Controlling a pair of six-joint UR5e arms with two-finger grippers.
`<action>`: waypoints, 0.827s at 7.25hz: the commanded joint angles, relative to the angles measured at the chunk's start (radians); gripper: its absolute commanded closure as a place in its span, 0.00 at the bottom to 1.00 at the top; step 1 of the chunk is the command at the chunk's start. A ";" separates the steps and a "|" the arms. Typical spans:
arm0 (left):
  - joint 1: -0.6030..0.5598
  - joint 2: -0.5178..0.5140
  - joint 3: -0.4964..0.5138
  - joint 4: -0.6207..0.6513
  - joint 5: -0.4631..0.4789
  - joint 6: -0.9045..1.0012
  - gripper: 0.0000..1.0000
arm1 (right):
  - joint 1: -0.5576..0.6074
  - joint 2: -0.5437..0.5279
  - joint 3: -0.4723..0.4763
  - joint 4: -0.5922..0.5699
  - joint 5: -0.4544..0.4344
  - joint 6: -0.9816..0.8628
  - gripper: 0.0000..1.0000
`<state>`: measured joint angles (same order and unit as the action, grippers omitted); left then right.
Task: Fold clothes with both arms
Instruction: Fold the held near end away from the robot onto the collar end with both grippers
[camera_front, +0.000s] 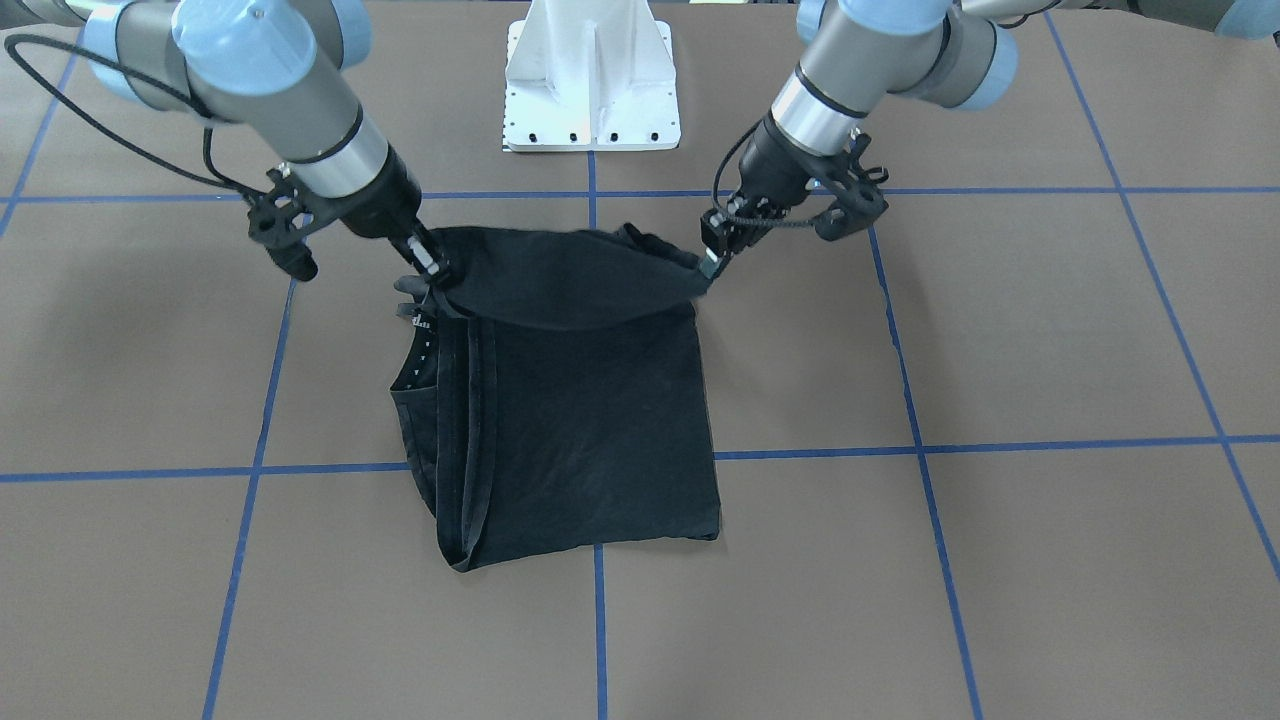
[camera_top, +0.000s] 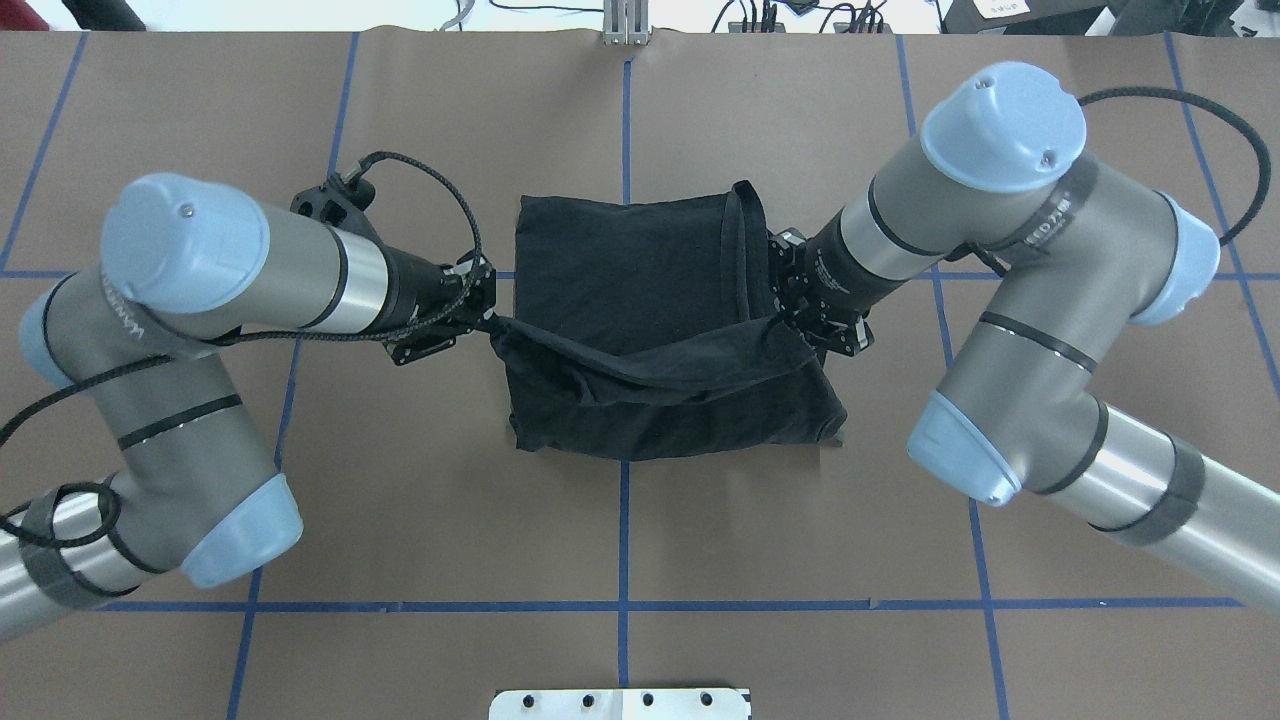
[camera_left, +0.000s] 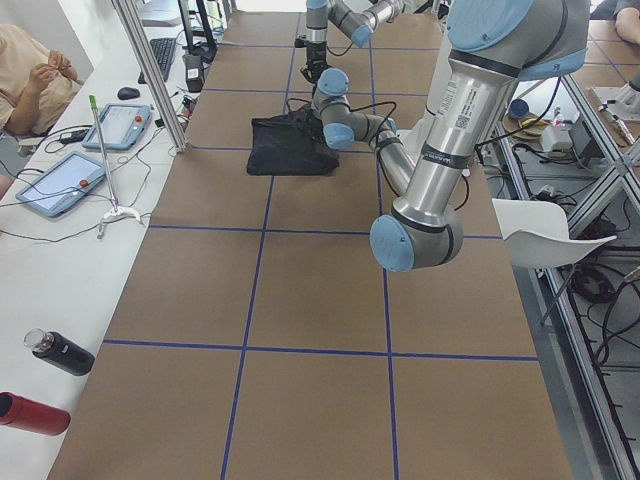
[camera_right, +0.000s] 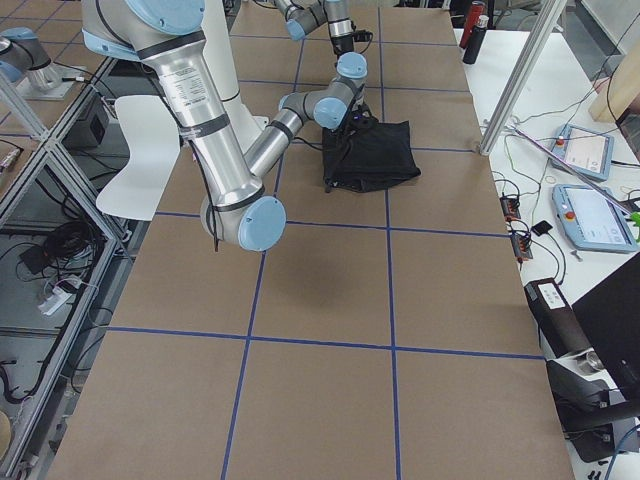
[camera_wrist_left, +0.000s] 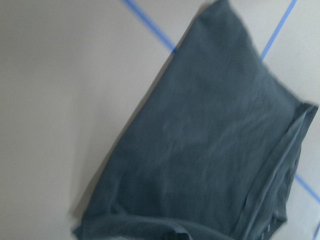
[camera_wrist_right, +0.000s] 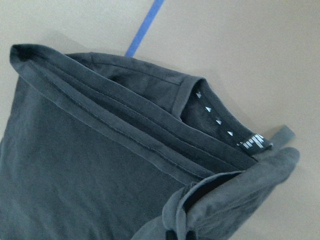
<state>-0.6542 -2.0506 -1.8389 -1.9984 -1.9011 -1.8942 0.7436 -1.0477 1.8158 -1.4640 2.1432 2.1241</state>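
Observation:
The black T-shirt (camera_front: 590, 420) lies folded on the brown table, roughly square, with its collar and stacked hems along one side (camera_wrist_right: 220, 122). Its edge nearest the robot is raised off the table and hangs in a sagging band (camera_top: 650, 375) between the two grippers. My left gripper (camera_top: 488, 320) is shut on one corner of that edge, also seen at the left gripper (camera_front: 711, 264). My right gripper (camera_top: 783, 318) is shut on the other corner, by the collar side, right gripper (camera_front: 432, 272). The left wrist view looks down on the flat part of the T-shirt (camera_wrist_left: 200, 150), the right one on the collar and stacked hems; no fingers show there.
The white pedestal base (camera_front: 592, 80) stands just behind the shirt on the robot's side. Blue tape lines (camera_front: 600, 620) grid the brown table (camera_front: 1000, 350). A side bench holds tablets (camera_left: 60, 182) and bottles (camera_left: 60, 352); a seated person (camera_left: 30, 70) is beside it.

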 joint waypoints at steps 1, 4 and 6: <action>-0.076 -0.084 0.160 -0.035 -0.006 0.061 1.00 | 0.075 0.090 -0.215 0.119 0.045 -0.003 1.00; -0.117 -0.176 0.312 -0.121 -0.003 0.070 1.00 | 0.120 0.198 -0.389 0.143 0.060 -0.052 1.00; -0.119 -0.178 0.401 -0.232 0.005 0.154 1.00 | 0.134 0.221 -0.437 0.145 0.060 -0.091 1.00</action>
<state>-0.7707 -2.2227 -1.4912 -2.1737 -1.9000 -1.7947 0.8664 -0.8401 1.4090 -1.3203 2.2025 2.0571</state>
